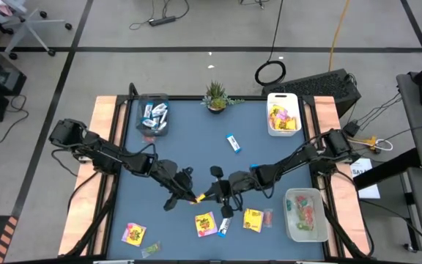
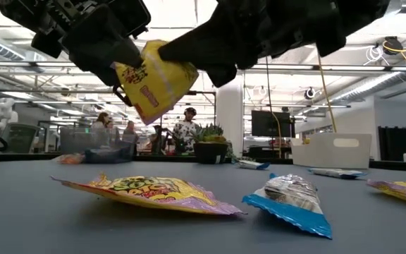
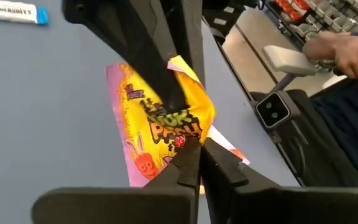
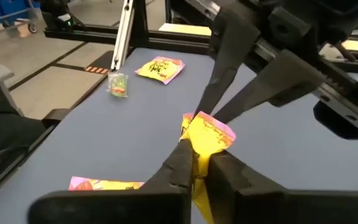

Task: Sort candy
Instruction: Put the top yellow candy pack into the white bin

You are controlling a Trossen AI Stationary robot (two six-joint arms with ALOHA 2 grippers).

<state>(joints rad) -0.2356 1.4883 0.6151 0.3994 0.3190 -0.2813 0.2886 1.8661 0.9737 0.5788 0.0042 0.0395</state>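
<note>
A yellow candy packet with pink print [image 2: 157,81] hangs in the air above the middle of the table, held between both grippers. My left gripper [image 3: 197,146] comes from the table's left and is shut on one end of it. My right gripper [image 4: 197,149] comes from the right and is shut on the other end. More candy lies flat on the table below: yellow packets [image 1: 205,224] [image 1: 253,219] [image 1: 133,233], a blue-and-white bar [image 1: 224,227] and another bar [image 1: 232,142] farther back. My left gripper pinches the packet's lower edge [image 3: 179,140] between its two fingers, slanting down from the table's left. The packet is lifted clear of the table and crumpled between the two holds. My right gripper pinches the packet's opposite end [image 4: 201,140] between its two fingers, slanting down from the table's right. The packet stays clear of the table, tilted, its wrapper bunched at the fingers.
A clear bin with blue-and-white bars [image 1: 152,116] stands at the far left, a white bin with yellow packets [image 1: 283,117] at the far right, a clear bin with small red and green pieces [image 1: 305,214] at the near right. A potted plant [image 1: 216,95] sits at the far edge.
</note>
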